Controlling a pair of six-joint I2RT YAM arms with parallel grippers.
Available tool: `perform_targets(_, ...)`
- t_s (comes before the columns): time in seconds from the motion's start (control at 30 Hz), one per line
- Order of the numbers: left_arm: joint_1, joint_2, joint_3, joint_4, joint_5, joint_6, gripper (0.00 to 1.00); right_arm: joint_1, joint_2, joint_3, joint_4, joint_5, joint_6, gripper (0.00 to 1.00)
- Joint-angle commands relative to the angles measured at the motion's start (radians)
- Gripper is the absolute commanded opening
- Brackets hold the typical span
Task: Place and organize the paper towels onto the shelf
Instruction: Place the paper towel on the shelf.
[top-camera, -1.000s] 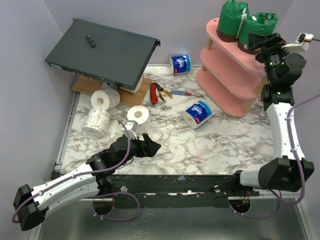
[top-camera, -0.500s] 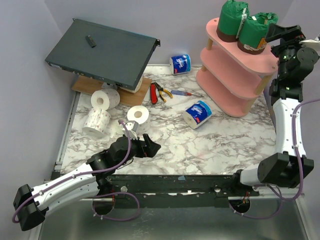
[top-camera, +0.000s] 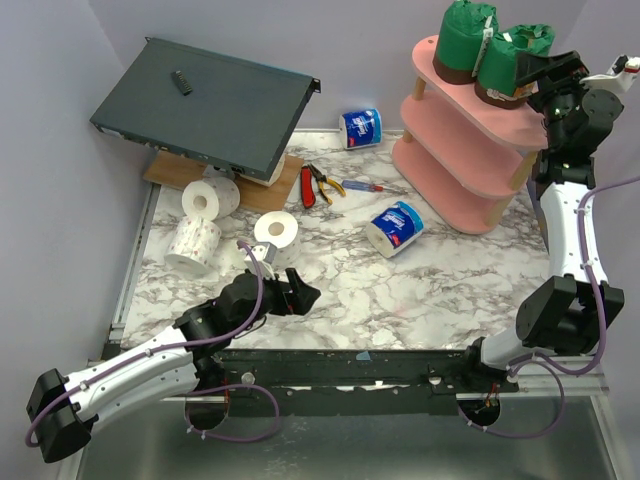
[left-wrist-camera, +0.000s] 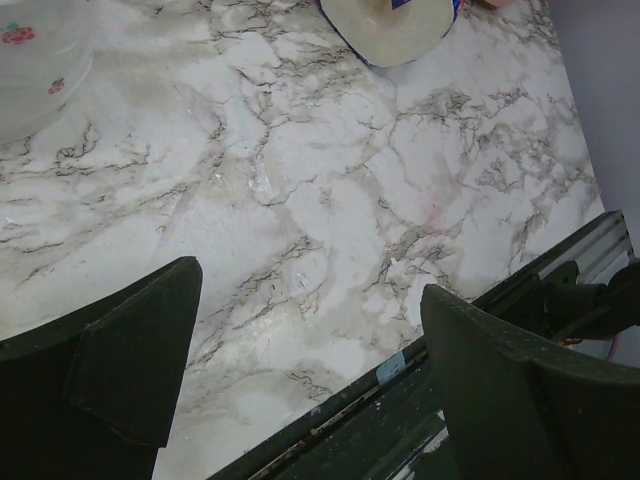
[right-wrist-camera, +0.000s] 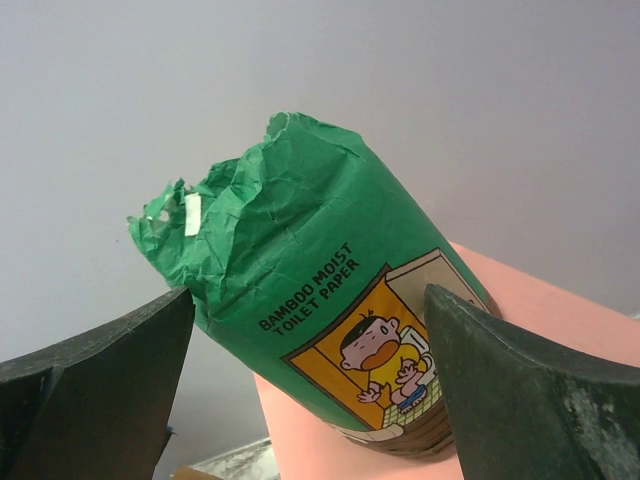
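Observation:
The pink shelf (top-camera: 455, 135) stands at the back right, with two green-wrapped paper towels (top-camera: 462, 42) (top-camera: 508, 62) upright on its top board. My right gripper (top-camera: 548, 72) is open just right of the second green roll (right-wrist-camera: 330, 300), its fingers (right-wrist-camera: 120, 370) spread either side without touching it, in the right wrist view (right-wrist-camera: 308, 330). Two blue-and-white rolls (top-camera: 361, 128) (top-camera: 397, 228) and three white rolls (top-camera: 210, 198) (top-camera: 278, 230) (top-camera: 193, 243) lie on the marble table. My left gripper (top-camera: 300, 295) (left-wrist-camera: 310, 290) hangs open and empty low over the table's front.
A dark grey metal box (top-camera: 200, 105) leans on a wooden board (top-camera: 165, 170) at the back left. Yellow-and-black-handled pliers (top-camera: 316, 186) and a screwdriver (top-camera: 368, 187) lie mid-table. The black front rail (left-wrist-camera: 420, 400) runs below my left fingers.
My right gripper drew back to the right, off the second green roll, then came slightly nearer again. The roll stays standing on the top board. The left arm has not moved.

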Motion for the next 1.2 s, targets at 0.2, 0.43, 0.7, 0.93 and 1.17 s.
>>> perform_targets(0.2, 0.006, 0.0, -0.01, 0.026, 0.01, 0.001, 0.95, -0.003, -0.021, -0.042, 0.089, -0.109, 0.051, 1.0)
perform_targets(0.43, 0.006, -0.026, -0.02, 0.016, 0.009, -0.004, 0.95, 0.0, -0.041, -0.086, 0.103, -0.125, 0.07, 1.0)
perform_targets(0.7, 0.006, -0.023, -0.021, 0.019, 0.016, -0.007, 0.95, 0.006, -0.067, -0.115, 0.102, -0.13, 0.073, 1.0)
perform_targets(0.93, 0.006, -0.031, -0.022, 0.016, 0.015, -0.01, 0.95, 0.026, -0.067, -0.117, 0.093, -0.139, 0.071, 1.0)
perform_targets(1.17, 0.006, -0.039, -0.025, 0.011, 0.018, -0.015, 0.95, 0.029, -0.09, -0.135, 0.086, -0.126, 0.074, 1.0)
